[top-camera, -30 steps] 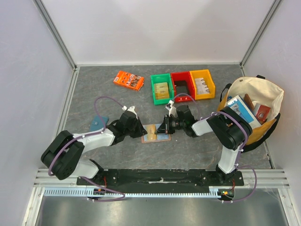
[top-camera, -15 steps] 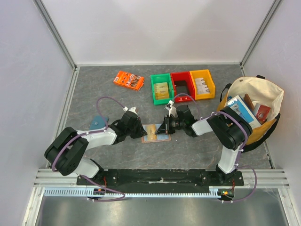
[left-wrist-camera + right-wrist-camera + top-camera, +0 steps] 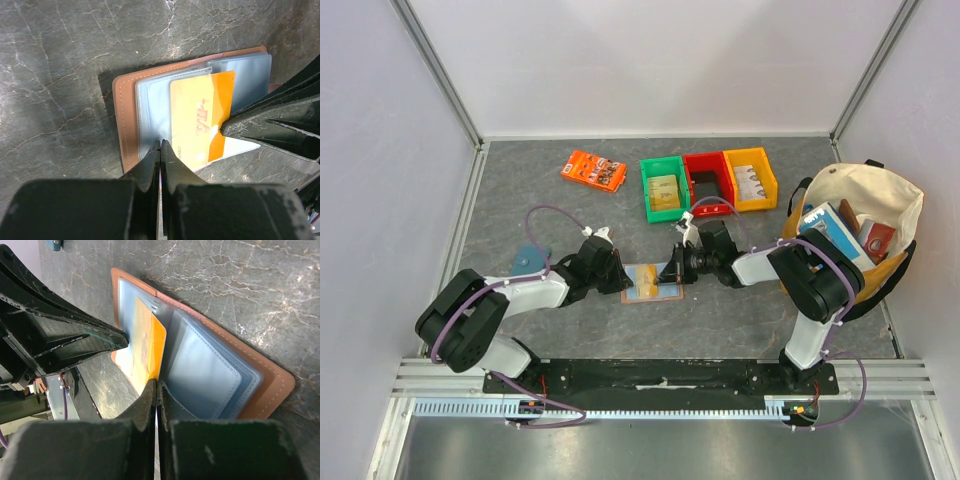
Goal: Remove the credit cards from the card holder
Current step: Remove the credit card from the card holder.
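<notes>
Card holder (image 3: 653, 283) lies open flat on the table (image 3: 520, 200), mid-front, between the two arms. Orange card (image 3: 200, 117) sticks partway out of a blue sleeve. Left gripper (image 3: 160, 150): fingers pressed together, tips on the holder's edge. Right gripper (image 3: 157, 387): fingers together at the card's edge (pinching it or only touching, cannot tell).

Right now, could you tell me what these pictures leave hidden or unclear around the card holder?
Left wrist: the shut left gripper covers the near edge of the card holder; any pinch is hidden.
Right wrist: the shut right gripper hides the near end of the orange card.
Top external: the card's print is too small to read.
</notes>
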Controlling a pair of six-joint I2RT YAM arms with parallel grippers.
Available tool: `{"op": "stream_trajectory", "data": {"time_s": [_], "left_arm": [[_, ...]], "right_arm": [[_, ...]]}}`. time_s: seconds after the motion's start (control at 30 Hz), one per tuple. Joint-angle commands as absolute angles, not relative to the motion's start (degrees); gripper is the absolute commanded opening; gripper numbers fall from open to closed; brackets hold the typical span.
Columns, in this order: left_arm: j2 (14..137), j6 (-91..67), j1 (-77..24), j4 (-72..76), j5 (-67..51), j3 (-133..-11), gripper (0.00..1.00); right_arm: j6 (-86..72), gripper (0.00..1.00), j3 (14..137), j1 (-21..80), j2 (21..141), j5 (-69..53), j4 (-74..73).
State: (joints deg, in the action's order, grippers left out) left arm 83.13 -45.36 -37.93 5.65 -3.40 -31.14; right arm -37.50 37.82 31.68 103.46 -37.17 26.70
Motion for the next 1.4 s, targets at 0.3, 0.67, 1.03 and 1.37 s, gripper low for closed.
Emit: {"op": "stream_trajectory", "data": {"time_s": [0.3,0.67,1.03,1.37], "left_arm": [[85.2,-43.6,-37.4,2.4,-0.7,-31.1,0.02],[85.4,-43.5,-37.4,2.7,-1.0,-30.9,0.02],[83.7,-43.9,-37.0,2.7,-0.7,-30.0,0.02],[76.5,-44.8,-36.9,2.5,-0.8,-29.6,0.1]], "right_arm": [[-34.6,0.36,42.6,31.0,104.8,-34.5,21.9],[-34.0,0.21,43.5,31.1,107.5,-35.1,22.5],[-33.0,0.0,38.0,27.4,96.9,-30.1,18.7],[-38.0,0.0,33.6,26.3,79.8,-22.9,16.3]]}}
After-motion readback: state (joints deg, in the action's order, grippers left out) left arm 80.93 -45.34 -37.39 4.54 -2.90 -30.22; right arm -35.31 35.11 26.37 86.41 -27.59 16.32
